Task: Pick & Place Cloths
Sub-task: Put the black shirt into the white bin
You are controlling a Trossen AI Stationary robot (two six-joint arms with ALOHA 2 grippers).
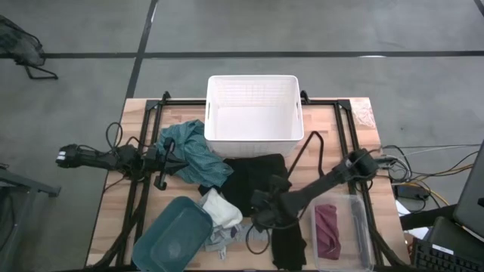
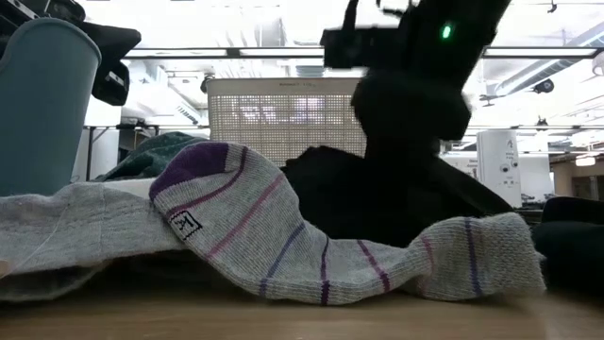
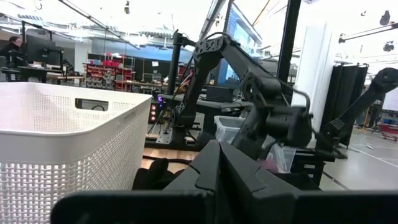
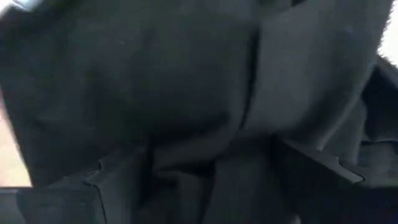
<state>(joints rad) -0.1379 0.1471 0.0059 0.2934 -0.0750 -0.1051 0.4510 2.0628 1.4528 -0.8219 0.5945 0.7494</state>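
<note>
Right gripper [image 1: 266,205]: down on large black cloth [image 1: 253,177], still open; gather a thick fold before lifting toward white slatted basket [image 1: 253,113]; left gripper [image 1: 160,180] waits over teal cloth [image 1: 193,151]

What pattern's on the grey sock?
Thin purple and pink stripes on the grey sock; low view.
</note>
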